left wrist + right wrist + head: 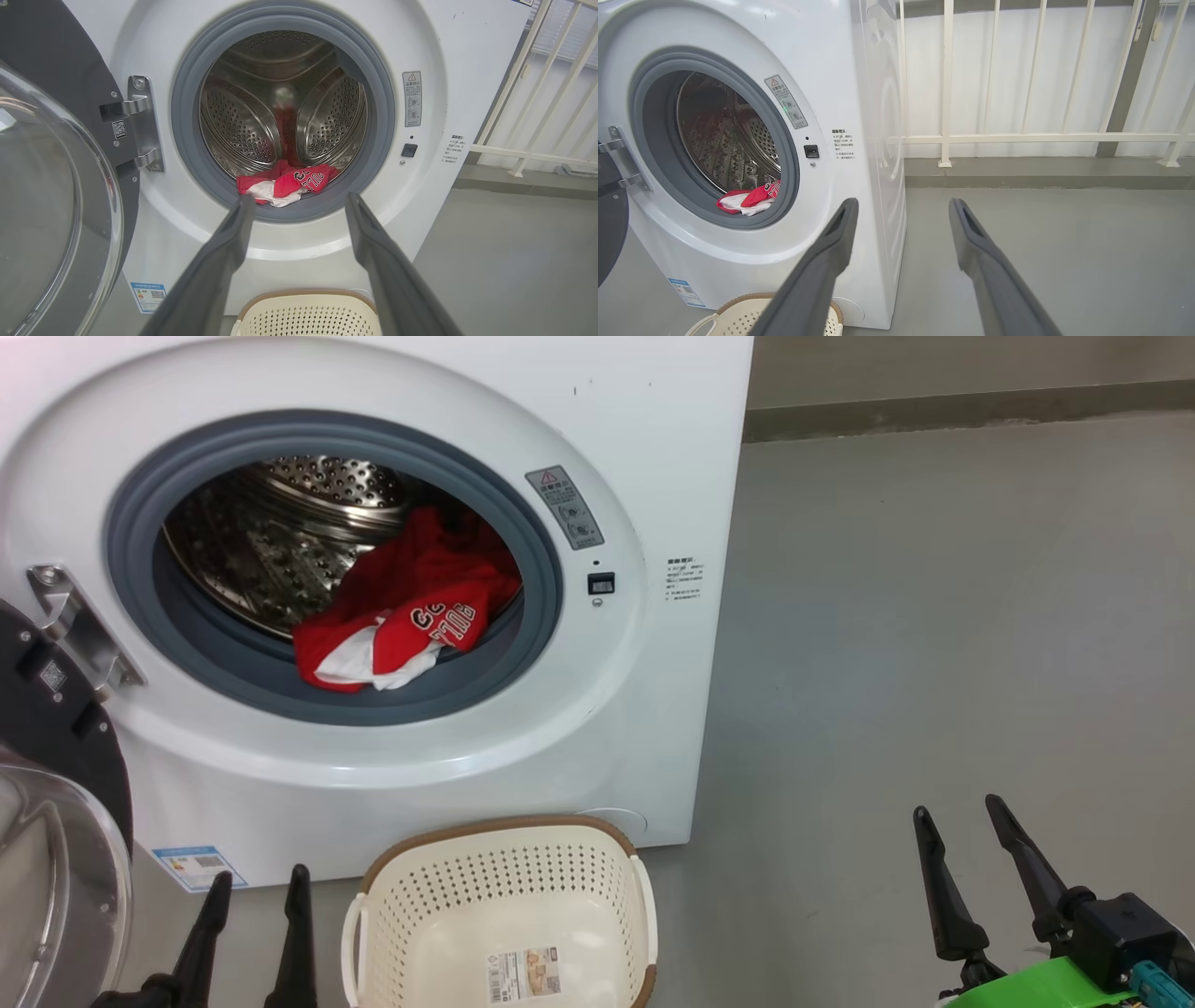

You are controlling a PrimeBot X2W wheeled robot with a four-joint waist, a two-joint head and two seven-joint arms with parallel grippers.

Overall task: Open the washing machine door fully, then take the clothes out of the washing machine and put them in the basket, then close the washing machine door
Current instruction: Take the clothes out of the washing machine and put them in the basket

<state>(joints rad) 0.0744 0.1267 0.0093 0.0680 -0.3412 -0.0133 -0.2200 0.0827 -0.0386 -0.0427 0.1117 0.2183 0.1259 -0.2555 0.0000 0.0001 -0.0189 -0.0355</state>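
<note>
The white washing machine (597, 728) (448, 56) (840, 56) stands with its round black-rimmed door (47, 784) (46, 186) (609, 228) swung out to the left. Red and white clothes (411, 611) (285, 182) (747, 200) lie at the drum's front lip, partly over the grey rubber ring. The cream basket (504, 896) (308, 315) (738, 317) sits empty on the floor before the machine. My left gripper (259, 887) (299, 200) is open, low beside the basket's left side, well short of the drum. My right gripper (962, 812) (903, 205) is open over bare floor to the right.
Grey floor (934, 616) stretches right of the machine. A white railing (1017, 137) and a low kerb (1041, 172) stand behind and beside it. A door hinge bracket (79, 625) sticks out at the opening's left edge.
</note>
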